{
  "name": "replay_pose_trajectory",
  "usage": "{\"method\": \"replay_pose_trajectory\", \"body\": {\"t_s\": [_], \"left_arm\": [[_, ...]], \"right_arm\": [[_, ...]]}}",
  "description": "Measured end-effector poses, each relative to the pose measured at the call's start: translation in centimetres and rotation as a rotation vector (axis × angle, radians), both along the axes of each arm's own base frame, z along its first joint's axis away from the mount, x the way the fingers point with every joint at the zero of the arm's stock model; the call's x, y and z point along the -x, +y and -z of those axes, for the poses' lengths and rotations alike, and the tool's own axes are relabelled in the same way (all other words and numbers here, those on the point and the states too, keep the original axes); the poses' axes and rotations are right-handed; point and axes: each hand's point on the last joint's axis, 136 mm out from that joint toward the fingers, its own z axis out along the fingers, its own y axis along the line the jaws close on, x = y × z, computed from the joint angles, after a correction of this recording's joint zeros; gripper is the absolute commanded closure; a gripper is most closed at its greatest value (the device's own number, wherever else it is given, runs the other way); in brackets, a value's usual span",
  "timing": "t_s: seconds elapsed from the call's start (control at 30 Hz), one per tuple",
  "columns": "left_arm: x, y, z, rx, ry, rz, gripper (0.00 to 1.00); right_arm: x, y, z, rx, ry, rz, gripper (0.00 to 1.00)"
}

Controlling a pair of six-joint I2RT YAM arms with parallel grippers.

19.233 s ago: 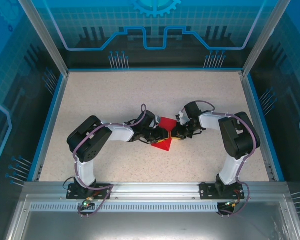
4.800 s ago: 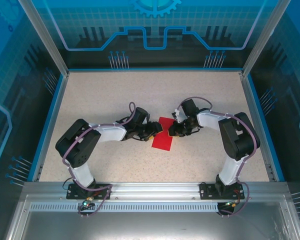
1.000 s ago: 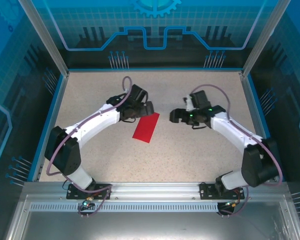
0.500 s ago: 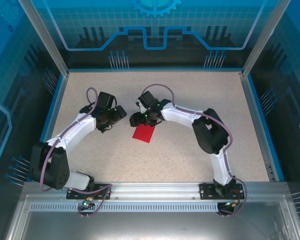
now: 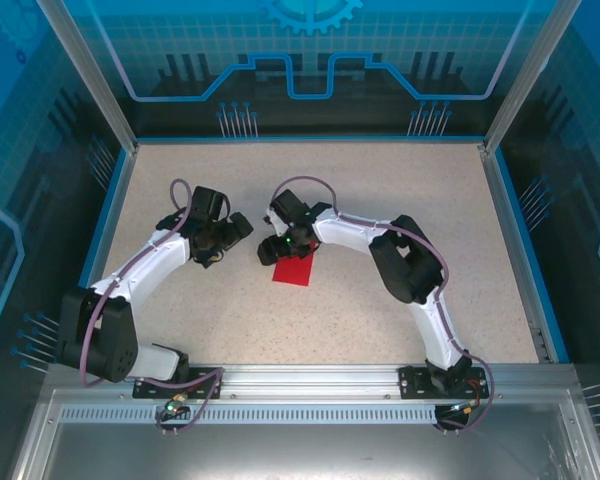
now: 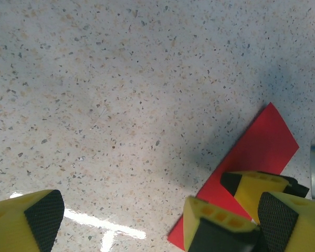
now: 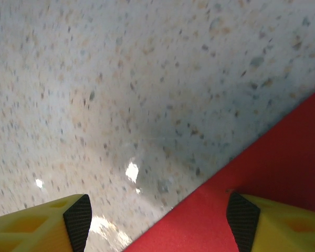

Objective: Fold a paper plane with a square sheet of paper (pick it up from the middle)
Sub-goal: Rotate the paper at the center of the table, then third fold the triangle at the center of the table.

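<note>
The red sheet of paper (image 5: 295, 272) lies flat on the speckled table as a narrow folded rectangle, left of centre. My right gripper (image 5: 278, 250) is open over its far left end. In the right wrist view (image 7: 160, 220) one pad rests over the paper (image 7: 273, 184) and the other over bare table, straddling the paper's edge. My left gripper (image 5: 238, 228) hangs open just left of the paper, nothing in it. In the left wrist view (image 6: 157, 220) the paper (image 6: 262, 142) runs diagonally, with the right gripper's yellow fingers (image 6: 252, 189) on its near end.
Blue-edged walls (image 5: 108, 215) fence the table (image 5: 400, 190) on the left, back and right. The right arm's elbow (image 5: 410, 262) is over the right side of the table. An aluminium rail (image 5: 300, 385) with both arm bases runs along the near edge.
The right gripper has come slightly nearer, over the paper's far end, and the paper has shifted a little to the left. The left arm has moved up and away to the left.
</note>
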Motion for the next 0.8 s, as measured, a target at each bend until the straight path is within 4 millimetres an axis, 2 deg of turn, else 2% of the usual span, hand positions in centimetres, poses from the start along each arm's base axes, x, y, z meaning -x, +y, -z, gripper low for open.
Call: {"method": "replay_pose_trajectory", "body": {"t_s": [0.17, 0.3, 0.37, 0.43, 0.53, 0.63, 0.7, 0.8], "left_arm": [[-0.2, -0.6, 0.0, 0.032, -0.011, 0.016, 0.01], [-0.6, -1.7, 0.0, 0.086, -0.030, 0.050, 0.01], [-0.7, -2.5, 0.2, 0.111, -0.034, 0.073, 0.02], [-0.9, -3.5, 0.3, 0.130, -0.040, 0.108, 0.04], [-0.7, -6.4, 0.3, 0.158, -0.056, 0.209, 0.12], [-0.1, -10.5, 0.1, 0.206, -0.082, 0.341, 0.22], [0.3, -13.1, 0.2, 0.246, -0.088, 0.411, 0.32], [0.6, -16.4, 1.2, 0.296, -0.069, 0.485, 0.46]], "right_arm": [[3.5, -3.1, 0.1, 0.040, -0.005, -0.130, 0.26], [6.1, -5.7, -0.3, 0.040, 0.057, -0.142, 0.24], [6.6, -6.6, -1.0, 0.006, 0.098, -0.091, 0.22], [6.2, -7.7, -2.4, -0.048, 0.116, -0.007, 0.20], [4.9, -10.0, -5.8, -0.149, 0.093, 0.151, 0.16], [4.2, -12.5, -8.5, -0.231, 0.062, 0.276, 0.11], [4.2, -14.3, -9.3, -0.262, 0.055, 0.348, 0.08], [4.9, -16.4, -8.8, -0.270, 0.079, 0.425, 0.07]]}}
